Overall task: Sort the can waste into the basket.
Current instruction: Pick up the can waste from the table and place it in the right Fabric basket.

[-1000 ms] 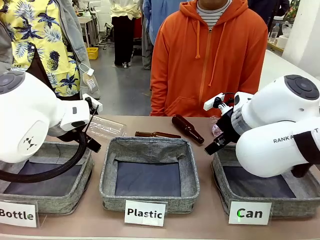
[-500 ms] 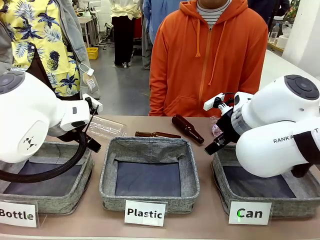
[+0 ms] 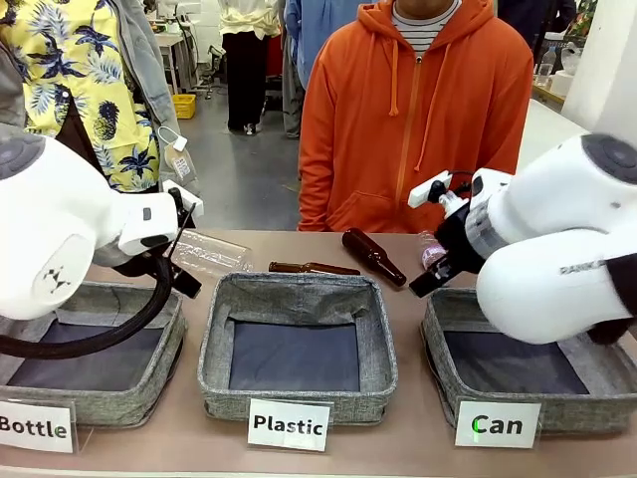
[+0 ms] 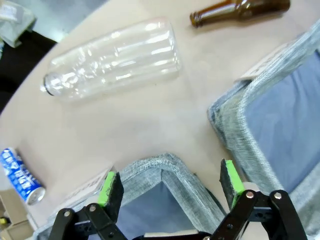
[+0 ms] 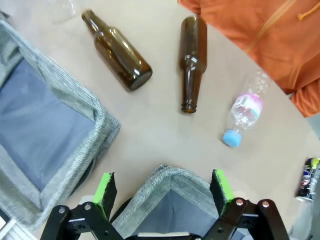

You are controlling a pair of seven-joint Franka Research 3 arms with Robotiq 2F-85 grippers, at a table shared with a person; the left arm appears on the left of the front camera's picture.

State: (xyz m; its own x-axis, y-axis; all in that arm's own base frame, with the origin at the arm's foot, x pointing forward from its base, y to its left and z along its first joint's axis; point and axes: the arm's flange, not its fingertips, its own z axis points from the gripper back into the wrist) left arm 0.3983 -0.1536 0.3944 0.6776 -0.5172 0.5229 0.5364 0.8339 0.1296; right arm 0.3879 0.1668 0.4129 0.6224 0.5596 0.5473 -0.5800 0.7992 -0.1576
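Dark can (image 5: pixel 306 179), right edge of the right wrist view, is blurred; a brown glass bottle (image 4: pixel 239 10) runs off the left wrist view's top; blue-and-white can (image 4: pixel 19 169) lettering unreadable.

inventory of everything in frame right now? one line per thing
Bins: 3, grey fabric with blue-grey lining, in a row on the near side: Bottle bin, Plastic bin, Can bin.
Label cards: 3, white, one fronting each bin.
Brown glass bottles: 2, lying on the table beyond the Plastic bin.
Large plastic bottle: 1, clear, lying beyond the Bottle bin.
Small plastic bottle: 1, clear, pink label, blue cap, lying near the brown ones.
Blue-and-white can: 1, on the table.
Dark can: 1, cut off by the picture's edge.
Person: 1, orange hoodie, far side.
Left gripper: open, over a bin corner.
Right gripper: open, over a bin corner.
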